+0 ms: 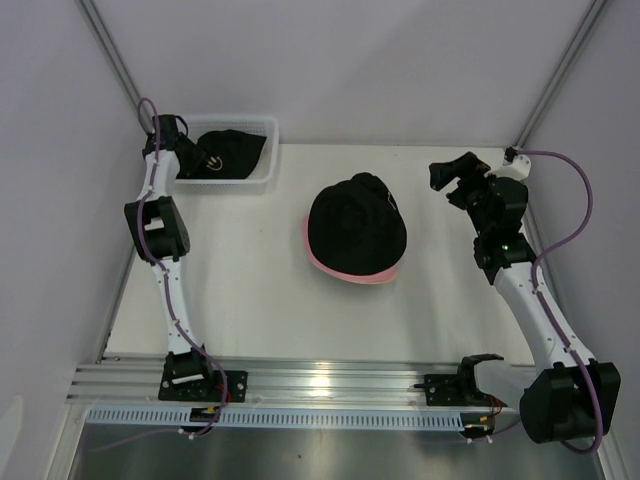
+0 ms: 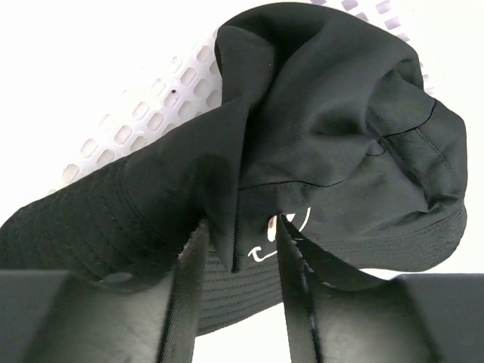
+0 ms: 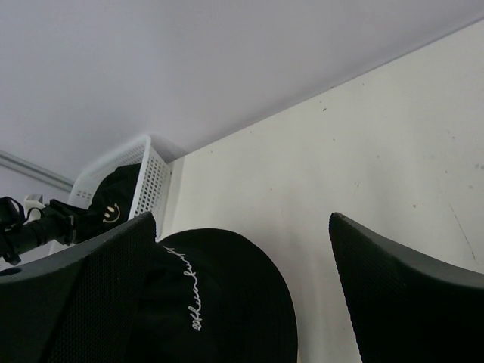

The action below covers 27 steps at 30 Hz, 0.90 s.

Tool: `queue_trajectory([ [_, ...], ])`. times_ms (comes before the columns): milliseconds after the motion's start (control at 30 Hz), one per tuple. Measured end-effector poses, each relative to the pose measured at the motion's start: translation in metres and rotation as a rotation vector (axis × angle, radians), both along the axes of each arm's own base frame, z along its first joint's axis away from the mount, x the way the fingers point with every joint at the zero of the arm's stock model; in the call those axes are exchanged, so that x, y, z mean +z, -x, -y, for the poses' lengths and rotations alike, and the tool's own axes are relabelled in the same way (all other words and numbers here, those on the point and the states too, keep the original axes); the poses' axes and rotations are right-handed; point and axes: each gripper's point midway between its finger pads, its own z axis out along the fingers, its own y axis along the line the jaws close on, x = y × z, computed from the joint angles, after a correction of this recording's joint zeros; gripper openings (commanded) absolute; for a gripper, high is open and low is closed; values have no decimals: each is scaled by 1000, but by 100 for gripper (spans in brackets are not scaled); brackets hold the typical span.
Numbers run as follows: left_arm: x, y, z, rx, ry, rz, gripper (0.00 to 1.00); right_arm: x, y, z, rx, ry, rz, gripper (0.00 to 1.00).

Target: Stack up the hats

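Left gripper (image 2: pixel 240 249) is in the white mesh basket (image 1: pixel 262 172) at 10 o'clock on the table (image 1: pixel 250 310), jaws partly closed around a fold of the black bucket hat (image 2: pixel 333 144); firm hold unclear. Black-on-pink hat stack (image 1: pixel 356 228) lies centre-table, 4 o'clock from that gripper. Right gripper (image 1: pixel 452 180) hangs wide open, empty, at the stack's 2 o'clock.

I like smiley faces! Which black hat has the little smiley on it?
The black hat in the white basket, by the left gripper. The black hat on the table has cursive writing instead.
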Motion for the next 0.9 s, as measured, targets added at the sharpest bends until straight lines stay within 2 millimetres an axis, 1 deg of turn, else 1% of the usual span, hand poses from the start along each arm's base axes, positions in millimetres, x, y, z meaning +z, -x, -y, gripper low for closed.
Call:
queue_trajectory([
  [100, -1, 0, 2, -10, 12, 0, 34, 7, 3, 1, -9, -1, 19, 99],
  [133, -1, 0, 3, -13, 15, 1, 28, 8, 5, 1, -13, -2, 23, 99],
  [200, 0, 0, 4, -19, 24, 4, 19, 10, 8, 2, -18, -2, 30, 99],
  [233, 0, 0, 5, -24, 29, 6, 5, 10, 10, 3, -21, -2, 32, 99],
  [267, 1, -1, 6, -27, 36, 10, 1, 10, 12, 3, -25, -6, 36, 99],
  [467, 4, -10, 9, -56, 38, 66, 0, 18, 26, 4, -40, -20, 64, 100],
  [533, 3, -9, 12, -70, 46, 76, 1, 21, 30, 3, -37, -22, 77, 99],
  [567, 5, -7, 14, -79, 48, 80, 0, 22, 32, 2, -35, -23, 82, 99],
  [633, 16, -6, 19, -96, 53, 103, 1, 22, 34, -1, -27, -25, 84, 99],
  [700, 44, -6, 25, -115, 55, 158, 1, 20, 34, -4, -19, -24, 81, 99],
  [767, 84, -6, 33, -130, 61, 241, 0, 19, 32, -7, -8, -25, 81, 99],
  [800, 110, -4, 39, -141, 66, 294, 0, 19, 31, -10, 1, -28, 86, 100],
  [900, 196, 6, 63, -164, 89, 472, 1, 21, 26, -18, 29, -41, 99, 99],
])
